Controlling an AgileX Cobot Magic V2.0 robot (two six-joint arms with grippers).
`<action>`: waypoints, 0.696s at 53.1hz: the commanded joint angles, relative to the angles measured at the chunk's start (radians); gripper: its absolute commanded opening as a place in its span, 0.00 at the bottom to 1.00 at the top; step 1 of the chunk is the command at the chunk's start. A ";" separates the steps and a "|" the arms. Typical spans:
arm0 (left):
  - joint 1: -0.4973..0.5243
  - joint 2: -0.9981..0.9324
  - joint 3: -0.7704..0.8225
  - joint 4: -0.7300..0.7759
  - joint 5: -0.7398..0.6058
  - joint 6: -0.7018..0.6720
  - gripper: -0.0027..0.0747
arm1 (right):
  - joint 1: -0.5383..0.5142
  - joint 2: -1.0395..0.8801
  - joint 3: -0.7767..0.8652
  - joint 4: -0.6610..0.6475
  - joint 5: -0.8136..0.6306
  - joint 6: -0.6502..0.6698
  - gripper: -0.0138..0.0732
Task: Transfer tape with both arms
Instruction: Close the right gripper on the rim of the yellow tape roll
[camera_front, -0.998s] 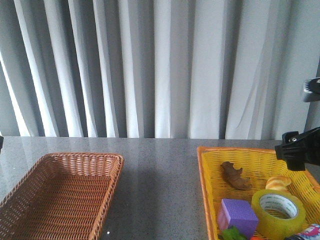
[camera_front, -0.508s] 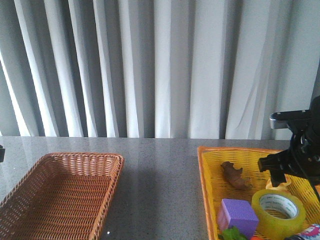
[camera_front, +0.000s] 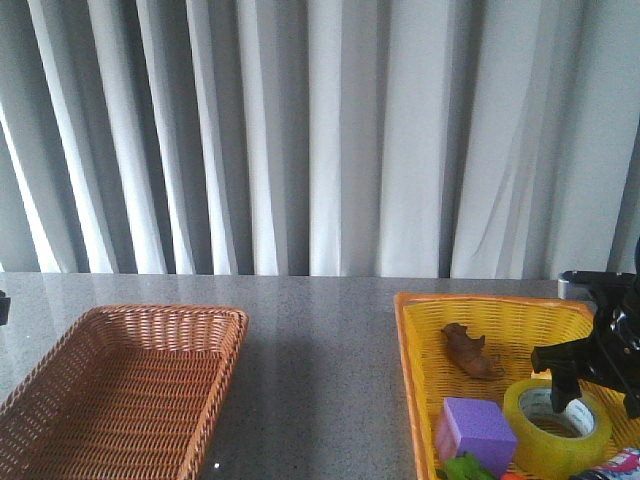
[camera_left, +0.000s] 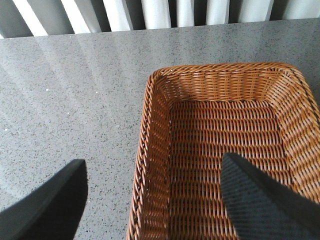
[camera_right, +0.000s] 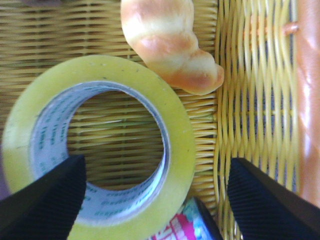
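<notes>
We are at the first step of the handover: the pick. The tape (camera_front: 557, 428) lies flat in the yellow basket (camera_front: 480, 310) on the right side of the table (camera_front: 320, 330), just beside the purple cube (camera_front: 476, 433) and near a croissant (camera_right: 167, 42) and a brown toy animal (camera_front: 470, 352). Our right gripper (camera_right: 157, 192) hangs directly over the roll with its 2 fingers spread; in the right wrist view one finger (camera_right: 42, 200) lines up over the core hole and the other (camera_right: 272, 205) outside the rim, so the near wall of the roll sits between them. Nothing is pinched yet.

Our left gripper (camera_left: 150, 200) waits over the brown wicker basket (camera_left: 220, 145), fingers also spread and holding nothing.

We judge that the next move calls for lowering the right fingers to straddle the wall of the roll, then closing on it. A printed packet (camera_right: 182, 225) seems to lie against the roll's edge, though the view there is cropped, so we should descend squarely to avoid catching it.
</notes>
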 joint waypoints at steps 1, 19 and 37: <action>0.001 -0.020 -0.034 -0.001 -0.068 -0.010 0.71 | -0.005 -0.032 -0.033 -0.014 -0.052 -0.010 0.81; 0.001 -0.020 -0.034 -0.001 -0.069 -0.010 0.71 | -0.005 0.027 -0.033 -0.036 -0.070 -0.007 0.73; 0.001 -0.020 -0.034 -0.001 -0.073 -0.010 0.71 | -0.005 0.046 -0.033 -0.041 -0.073 -0.010 0.43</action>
